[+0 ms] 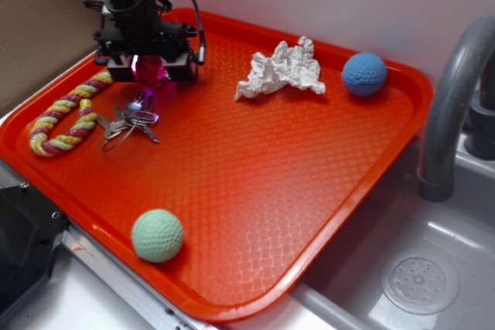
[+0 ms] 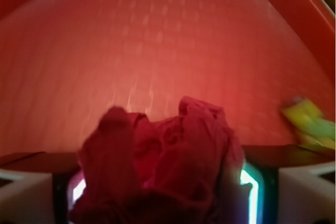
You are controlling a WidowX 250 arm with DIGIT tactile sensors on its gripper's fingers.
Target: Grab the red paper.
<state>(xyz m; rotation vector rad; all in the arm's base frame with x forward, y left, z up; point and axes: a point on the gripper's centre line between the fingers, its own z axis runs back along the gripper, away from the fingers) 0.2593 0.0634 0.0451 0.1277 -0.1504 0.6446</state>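
The red paper (image 2: 163, 161), a crumpled crimson-pink wad, fills the space between my jaws in the wrist view, with the tray floor beyond it. In the exterior view it shows as a pink patch (image 1: 148, 69) under my gripper (image 1: 147, 73). The gripper sits at the far left corner of the orange-red tray (image 1: 255, 191) and is shut on the paper. Its fingertips are hidden by the paper.
A bunch of keys (image 1: 131, 123) and a striped rope toy (image 1: 66, 117) lie just in front of the gripper. Crumpled white paper (image 1: 282, 69) and a blue ball (image 1: 364, 74) sit at the back, a green ball (image 1: 158, 235) at the front. A grey faucet (image 1: 452, 106) stands right.
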